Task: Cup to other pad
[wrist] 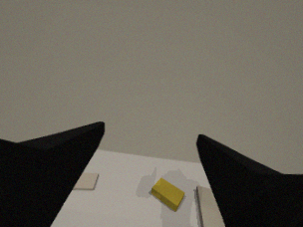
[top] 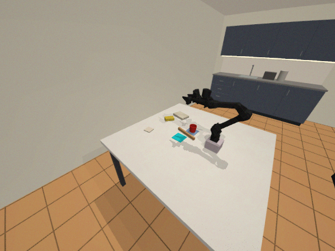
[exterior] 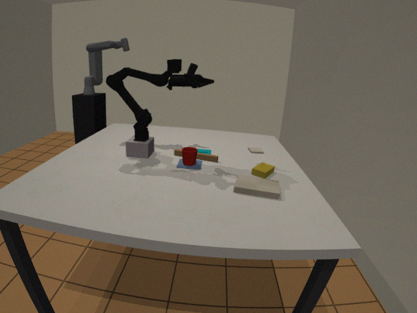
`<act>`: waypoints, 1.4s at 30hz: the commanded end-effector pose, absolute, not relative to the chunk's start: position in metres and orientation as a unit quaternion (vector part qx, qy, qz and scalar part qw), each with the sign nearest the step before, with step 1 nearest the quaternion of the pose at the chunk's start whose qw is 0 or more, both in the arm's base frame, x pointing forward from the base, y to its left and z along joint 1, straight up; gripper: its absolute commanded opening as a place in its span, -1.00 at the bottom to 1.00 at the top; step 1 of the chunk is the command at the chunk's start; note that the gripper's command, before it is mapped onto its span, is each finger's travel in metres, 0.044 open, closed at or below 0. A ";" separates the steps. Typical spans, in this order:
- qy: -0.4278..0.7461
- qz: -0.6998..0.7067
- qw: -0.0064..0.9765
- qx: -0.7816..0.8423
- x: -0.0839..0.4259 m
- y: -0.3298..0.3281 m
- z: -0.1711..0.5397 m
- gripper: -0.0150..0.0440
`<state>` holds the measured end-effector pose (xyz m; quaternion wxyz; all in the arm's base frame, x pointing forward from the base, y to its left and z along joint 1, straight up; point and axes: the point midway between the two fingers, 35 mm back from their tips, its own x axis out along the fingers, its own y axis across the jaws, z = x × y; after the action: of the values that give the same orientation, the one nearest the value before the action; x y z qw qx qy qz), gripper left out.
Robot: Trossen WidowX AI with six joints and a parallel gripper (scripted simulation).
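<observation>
A red cup (top: 193, 128) (exterior: 189, 156) stands upright on the blue pad (top: 196, 132) (exterior: 195, 167). The marbles inside it cannot be made out. The cyan pad (top: 179, 137) (exterior: 205, 151) lies on the other side of a wooden bar, with nothing seen standing on it. My gripper (top: 185, 99) (exterior: 213, 82) (wrist: 151, 132) is open and empty, high above the table and pointing level towards the wall, well above and beyond the cup. The cup and both pads are out of the wrist view.
The wooden bar (top: 186, 133) (exterior: 207, 157) lies between the two pads, close to the cup. A yellow block (top: 169, 118) (exterior: 263, 170) (wrist: 167, 194), a beige slab (top: 180, 115) (exterior: 257, 187) and a small beige tile (top: 149, 129) (exterior: 255, 150) (wrist: 86, 181) lie farther from the arm's base.
</observation>
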<state>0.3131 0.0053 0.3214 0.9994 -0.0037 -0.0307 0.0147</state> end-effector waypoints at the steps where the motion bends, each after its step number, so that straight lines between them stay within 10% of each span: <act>1: -0.021 0.013 1.000 -0.011 0.315 0.004 0.318 0.78; 10: 0.380 0.073 0.874 -0.293 0.319 -0.047 0.150 0.01; 18: 0.593 0.323 0.641 -0.365 0.248 -0.056 0.064 0.01; 42: 0.604 0.353 0.616 -0.363 0.241 -0.060 0.044 0.01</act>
<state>0.2420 -0.0595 0.0501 0.6186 -0.3618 0.6027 0.3509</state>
